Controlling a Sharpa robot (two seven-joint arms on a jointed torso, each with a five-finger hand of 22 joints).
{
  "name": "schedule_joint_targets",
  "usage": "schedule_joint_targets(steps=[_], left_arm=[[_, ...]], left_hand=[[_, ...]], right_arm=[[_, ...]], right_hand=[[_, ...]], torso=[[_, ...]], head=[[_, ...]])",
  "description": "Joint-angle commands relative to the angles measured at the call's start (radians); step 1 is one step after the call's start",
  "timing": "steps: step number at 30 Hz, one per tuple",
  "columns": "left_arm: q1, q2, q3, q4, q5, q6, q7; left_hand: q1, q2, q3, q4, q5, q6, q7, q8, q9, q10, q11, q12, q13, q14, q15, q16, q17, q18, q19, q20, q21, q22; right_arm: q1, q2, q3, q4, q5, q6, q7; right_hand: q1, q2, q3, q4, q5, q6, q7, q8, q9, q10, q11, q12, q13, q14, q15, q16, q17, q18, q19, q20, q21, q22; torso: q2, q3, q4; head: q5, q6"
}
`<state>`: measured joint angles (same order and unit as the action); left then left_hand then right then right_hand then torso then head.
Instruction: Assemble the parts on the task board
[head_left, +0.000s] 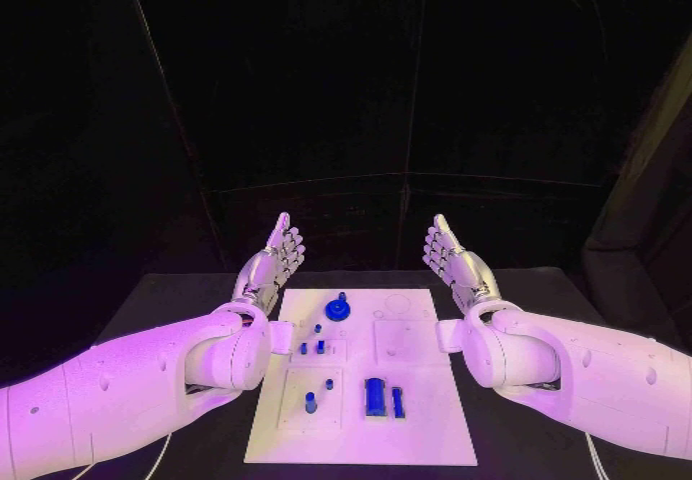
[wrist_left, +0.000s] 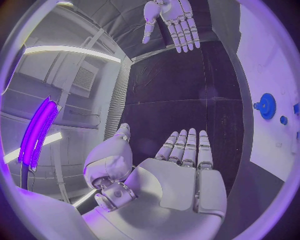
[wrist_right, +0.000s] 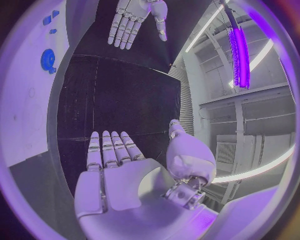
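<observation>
While the fingers (wrist_left: 186, 145) of the left hand (head_left: 273, 257) were held straight and pressed side by side, nothing was gripped in them, and the thumb was kept apart from the palm. The same was seen on the right hand (head_left: 456, 258): fingers (wrist_right: 111, 147) flat together, palm bare, no part pinched. Both hands were raised edge-on above the far end of the table (head_left: 173, 295), 1 on each side of the task board (head_left: 433, 440), palms turned toward each other, so the board was left unobstructed between them, most likely as a neutral pose. On the board, a blue gear (head_left: 338, 308) was seen near the far end, small blue pegs (head_left: 312, 347) at the middle, and 2 taller blue pieces (head_left: 382, 397) toward the near end. Whether these were seated in their final places could not be told.
</observation>
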<state>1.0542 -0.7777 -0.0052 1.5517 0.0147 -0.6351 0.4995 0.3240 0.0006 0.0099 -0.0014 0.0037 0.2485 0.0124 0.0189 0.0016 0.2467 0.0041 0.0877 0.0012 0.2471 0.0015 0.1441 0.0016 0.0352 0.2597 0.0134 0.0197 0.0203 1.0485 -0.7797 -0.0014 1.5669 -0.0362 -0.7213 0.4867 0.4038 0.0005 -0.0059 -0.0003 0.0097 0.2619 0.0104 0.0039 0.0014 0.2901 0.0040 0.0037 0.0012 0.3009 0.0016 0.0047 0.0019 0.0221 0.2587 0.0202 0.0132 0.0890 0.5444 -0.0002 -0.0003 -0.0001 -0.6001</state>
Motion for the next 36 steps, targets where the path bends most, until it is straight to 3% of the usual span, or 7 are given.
schedule_joint_targets(steps=[1, 18, 19, 21, 25, 26, 36], left_arm=[[-0.003, -0.002, 0.004, 0.015, -0.014, -0.130, 0.020], [-0.004, -0.002, 0.005, 0.018, -0.015, -0.135, 0.021], [-0.004, -0.002, 0.005, 0.018, -0.015, -0.135, 0.021], [-0.004, -0.002, 0.005, 0.018, -0.015, -0.135, 0.021], [-0.004, -0.002, 0.005, 0.018, -0.015, -0.135, 0.021], [-0.004, -0.002, 0.005, 0.018, -0.015, -0.135, 0.021], [-0.004, -0.002, 0.005, 0.018, -0.015, -0.135, 0.021]], left_hand=[[-0.103, -0.001, -0.010, 0.001, -0.004, -0.080, -0.012, -0.019, -0.002, -0.079, -0.004, -0.088, -0.001, -0.079, -0.002, -0.046, -0.002, -0.035, -0.083, -0.013, -0.020, -0.020], [-0.214, -0.001, -0.010, 0.001, -0.004, -0.164, -0.012, -0.019, -0.002, -0.162, -0.004, -0.088, -0.001, -0.163, -0.002, -0.144, -0.002, -0.035, -0.170, -0.013, -0.020, -0.020], [-0.234, -0.001, -0.010, 0.001, -0.004, -0.248, -0.012, -0.019, -0.002, -0.247, -0.004, -0.088, -0.001, -0.247, -0.002, -0.144, -0.002, -0.035, -0.189, -0.013, -0.020, -0.020], [-0.324, -0.001, -0.010, 0.001, -0.004, -0.248, -0.012, -0.019, -0.002, -0.247, -0.004, -0.088, -0.001, -0.247, -0.002, -0.144, -0.002, -0.035, -0.260, -0.013, -0.020, -0.020], [-0.324, -0.001, -0.010, 0.001, -0.004, -0.248, -0.012, -0.019, -0.002, -0.247, -0.004, -0.088, -0.001, -0.247, -0.002, -0.144, -0.002, -0.035, -0.260, -0.013, -0.020, -0.020], [-0.324, -0.001, -0.010, 0.001, -0.004, -0.248, -0.012, -0.019, -0.002, -0.247, -0.004, -0.088, -0.001, -0.247, -0.002, -0.144, -0.002, -0.035, -0.260, -0.013, -0.020, -0.020], [-0.324, -0.001, -0.010, 0.001, -0.004, -0.248, -0.012, -0.019, -0.002, -0.247, -0.004, -0.088, -0.001, -0.247, -0.002, -0.144, -0.002, -0.035, -0.260, -0.013, -0.020, -0.020]], right_arm=[[0.002, 0.000, 0.001, 0.003, 0.036, -0.049, 0.033], [0.002, 0.000, 0.001, 0.003, 0.036, -0.049, 0.033], [0.002, 0.000, 0.001, 0.003, 0.036, -0.049, 0.033], [0.002, 0.000, 0.001, 0.003, 0.036, -0.049, 0.033], [0.002, 0.000, 0.001, 0.003, 0.036, -0.049, 0.033], [0.002, 0.000, 0.001, 0.003, 0.036, -0.049, 0.033], [0.002, 0.000, 0.001, 0.003, 0.036, -0.049, 0.033]], right_hand=[[-0.130, 0.000, 0.006, 0.000, -0.010, -0.084, -0.010, -0.004, -0.001, -0.094, -0.004, -0.004, -0.001, -0.097, -0.002, -0.005, -0.002, -0.022, -0.084, -0.020, -0.013, -0.089], [-0.267, 0.000, 0.006, 0.000, -0.010, -0.171, -0.010, -0.004, -0.001, -0.190, -0.004, -0.004, -0.001, -0.199, -0.002, -0.005, -0.002, -0.022, -0.169, -0.020, -0.013, -0.089], [-0.273, 0.000, 0.006, 0.000, -0.010, -0.176, -0.010, -0.004, -0.001, -0.196, -0.004, -0.004, -0.001, -0.204, -0.002, -0.005, -0.002, -0.022, -0.175, -0.020, -0.013, -0.089], [-0.284, 0.000, 0.006, 0.000, -0.010, -0.183, -0.010, -0.004, -0.001, -0.201, -0.004, -0.004, -0.001, -0.211, -0.002, -0.005, -0.002, -0.022, -0.178, -0.020, -0.013, -0.089], [-0.330, 0.000, 0.006, 0.000, -0.010, -0.262, -0.010, -0.004, -0.001, -0.290, -0.004, -0.004, -0.001, -0.301, -0.002, -0.005, -0.002, -0.022, -0.259, -0.020, -0.013, -0.089], [-0.404, 0.000, 0.006, 0.000, -0.010, -0.262, -0.010, -0.004, -0.001, -0.290, -0.004, -0.004, -0.001, -0.301, -0.002, -0.005, -0.002, -0.022, -0.259, -0.020, -0.013, -0.089], [-0.404, 0.000, 0.006, 0.000, -0.010, -0.262, -0.010, -0.004, -0.001, -0.290, -0.004, -0.004, -0.001, -0.301, -0.002, -0.005, -0.002, -0.022, -0.259, -0.020, -0.013, -0.089]], torso=[[0.000, 0.0002, 0.0003], [0.000, 0.0002, 0.0003], [0.000, 0.0002, 0.0003], [0.000, 0.0002, 0.0003], [0.000, 0.0002, 0.0003], [0.000, 0.0002, 0.0003], [0.000, 0.0002, 0.0003]], head=[[0.000, 0.000], [0.000, 0.000], [0.000, 0.000], [0.000, 0.000], [0.000, 0.000], [0.000, 0.000], [0.000, 0.000]])
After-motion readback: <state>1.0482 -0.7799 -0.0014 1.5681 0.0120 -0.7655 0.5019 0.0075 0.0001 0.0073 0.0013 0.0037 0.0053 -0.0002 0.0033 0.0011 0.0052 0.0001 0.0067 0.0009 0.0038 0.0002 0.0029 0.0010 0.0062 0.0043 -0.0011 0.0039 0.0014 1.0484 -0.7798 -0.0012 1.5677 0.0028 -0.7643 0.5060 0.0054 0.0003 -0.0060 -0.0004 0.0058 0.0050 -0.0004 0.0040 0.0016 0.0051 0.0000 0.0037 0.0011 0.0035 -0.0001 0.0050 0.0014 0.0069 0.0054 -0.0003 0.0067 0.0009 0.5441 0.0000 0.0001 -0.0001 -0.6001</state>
